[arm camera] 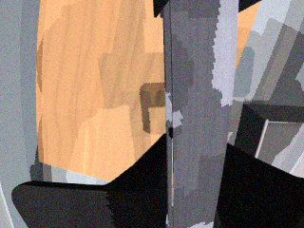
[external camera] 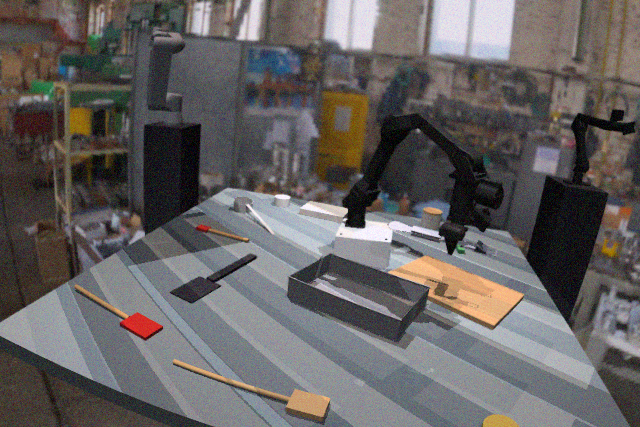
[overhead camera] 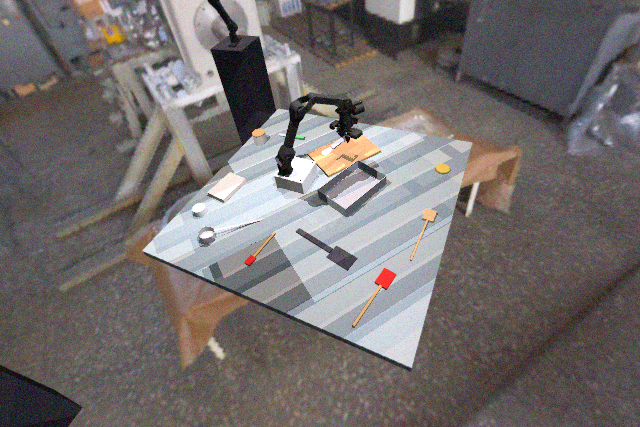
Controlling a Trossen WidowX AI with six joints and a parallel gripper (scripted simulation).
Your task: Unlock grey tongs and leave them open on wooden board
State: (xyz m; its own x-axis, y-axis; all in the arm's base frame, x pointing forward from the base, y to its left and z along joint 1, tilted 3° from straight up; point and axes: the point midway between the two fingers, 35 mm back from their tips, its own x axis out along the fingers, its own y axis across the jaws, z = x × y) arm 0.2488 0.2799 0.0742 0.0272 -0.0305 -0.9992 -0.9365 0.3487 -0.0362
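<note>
My gripper [overhead camera: 347,137] [external camera: 449,239] [arm camera: 185,140] is shut on the grey tongs [overhead camera: 334,145] [external camera: 424,236] [arm camera: 199,95] and holds them above the wooden board [overhead camera: 367,148] [external camera: 491,303] [arm camera: 71,95]. In the exterior view the tongs stick out to the left of the gripper, roughly level, with a pale end. In the wrist view they run upright between the fingers as one bar with a thin dark line, so the arms look close together. The lock is too small to make out. The roasting tin [overhead camera: 336,205] [external camera: 336,306] [arm camera: 273,112] stands beside the board.
The arm's white base [overhead camera: 294,182] [external camera: 361,246] is close to the board and tin. A pot with an orange top [overhead camera: 258,137] [external camera: 432,218] and a green-handled tool [overhead camera: 298,137] lie behind. A dark spatula [overhead camera: 341,257] [external camera: 196,289] and a red spatula [overhead camera: 385,278] [external camera: 141,325] lie in front.
</note>
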